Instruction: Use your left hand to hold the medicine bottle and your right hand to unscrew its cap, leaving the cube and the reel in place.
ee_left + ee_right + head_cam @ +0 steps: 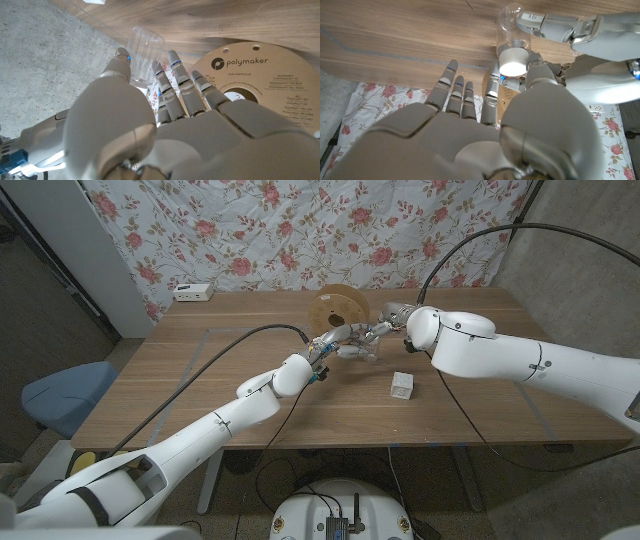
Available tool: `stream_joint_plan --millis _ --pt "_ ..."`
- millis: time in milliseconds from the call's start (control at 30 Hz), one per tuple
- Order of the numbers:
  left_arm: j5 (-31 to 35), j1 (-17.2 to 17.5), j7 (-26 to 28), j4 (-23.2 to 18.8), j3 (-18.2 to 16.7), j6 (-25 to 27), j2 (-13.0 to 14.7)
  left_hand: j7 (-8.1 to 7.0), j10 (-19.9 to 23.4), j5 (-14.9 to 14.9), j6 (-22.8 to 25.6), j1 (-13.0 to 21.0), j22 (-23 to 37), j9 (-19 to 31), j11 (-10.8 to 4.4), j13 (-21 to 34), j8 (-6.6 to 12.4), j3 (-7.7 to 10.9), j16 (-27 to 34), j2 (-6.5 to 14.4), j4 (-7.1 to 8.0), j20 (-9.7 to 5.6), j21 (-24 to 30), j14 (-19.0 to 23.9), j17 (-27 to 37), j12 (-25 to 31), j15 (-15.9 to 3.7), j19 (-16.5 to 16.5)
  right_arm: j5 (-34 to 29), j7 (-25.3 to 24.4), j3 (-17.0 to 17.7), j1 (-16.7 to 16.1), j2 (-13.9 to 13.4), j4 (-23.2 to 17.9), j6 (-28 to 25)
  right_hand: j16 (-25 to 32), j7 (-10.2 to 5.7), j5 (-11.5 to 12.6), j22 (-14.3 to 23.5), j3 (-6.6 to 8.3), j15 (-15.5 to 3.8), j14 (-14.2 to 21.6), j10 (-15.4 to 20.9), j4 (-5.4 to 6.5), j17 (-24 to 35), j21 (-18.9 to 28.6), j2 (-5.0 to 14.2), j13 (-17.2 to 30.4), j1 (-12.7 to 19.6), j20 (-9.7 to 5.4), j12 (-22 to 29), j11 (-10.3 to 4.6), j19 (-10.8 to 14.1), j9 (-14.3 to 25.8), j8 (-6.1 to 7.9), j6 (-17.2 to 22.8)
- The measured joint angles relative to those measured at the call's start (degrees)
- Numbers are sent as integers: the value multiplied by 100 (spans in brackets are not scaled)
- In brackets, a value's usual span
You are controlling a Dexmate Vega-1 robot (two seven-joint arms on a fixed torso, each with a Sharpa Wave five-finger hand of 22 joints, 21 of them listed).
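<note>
At R wrist: bottle (512,30) w/ white cap (514,59).

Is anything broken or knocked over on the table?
Nothing looks broken, spilled or knocked over. The clear medicine bottle is held by the left hand, its white cap at the right hand. The reel stands on its edge behind them, and the white cube sits apart on the table.

head: high, looking down on table (200,395) | wrists: close behind hands, both facing the bottle (144,57)
</note>
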Motion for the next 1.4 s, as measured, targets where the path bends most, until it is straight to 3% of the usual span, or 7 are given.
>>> stream_joint_plan --millis 400,767,1100,1400 --pt "4 36 10 -72 3 62 12 0 -1 0 0 -63 0 0 -1 27 0 11 0 2 11 0 0 0 0 -6 0 0 -80 -112 109 -166 -6 -54 32 44 -98 -19 0 189 -164 164 206 -76 -1 0 -1 0 306 -83 0 -144 83 95 234 218" --pt "5 49 20 -91 3 73 26 0 18 0 0 -62 0 0 23 28 0 18 0 1 18 0 0 0 0 6 0 0 -42 -144 328 -348 -7 -62 171 44 -171 -12 0 378 -163 163 182 -97 20 0 80 0 591 -91 0 -166 91 106 229 144" --pt "4 49 25 -85 -6 59 34 0 17 0 0 -77 0 0 24 27 0 42 0 -14 -6 0 0 0 0 6 0 0 55 -106 617 -541 -45 -35 351 44 -273 -1 0 461 -163 163 120 -79 27 0 154 0 787 -91 -39 -227 90 56 205 40" --pt "3 54 29 -70 -18 33 40 0 16 0 0 -76 0 0 25 22 0 44 0 -15 -5 0 0 0 0 5 0 0 158 21 836 -685 -62 -6 619 16 -291 50 0 589 -185 140 110 -94 26 0 249 0 1023 -143 -39 -299 38 5 95 -85"
